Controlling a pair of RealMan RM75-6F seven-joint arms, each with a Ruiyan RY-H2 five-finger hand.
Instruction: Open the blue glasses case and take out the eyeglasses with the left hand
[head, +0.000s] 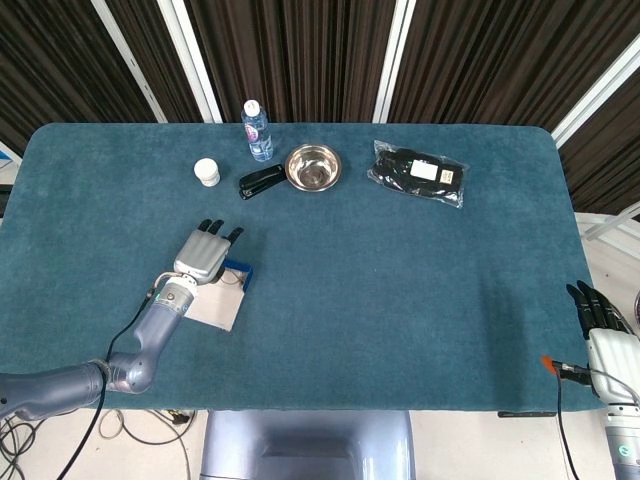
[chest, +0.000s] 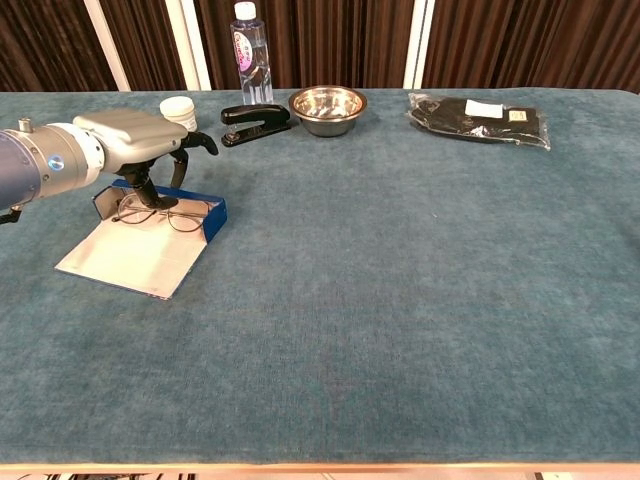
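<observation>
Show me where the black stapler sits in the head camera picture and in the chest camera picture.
Head view: the black stapler lies upper left of centre on the teal table.
Chest view: it lies at the top, left of centre.
Shared landmark: the round steel bowl just to its right in both.

Left hand over the open case

The left hand (head: 203, 254) has its thumb inside the blue case (head: 224, 287), lid flat on the table (head: 400, 300); the right hand (head: 603, 335) hangs off the table's near-right corner.
</observation>
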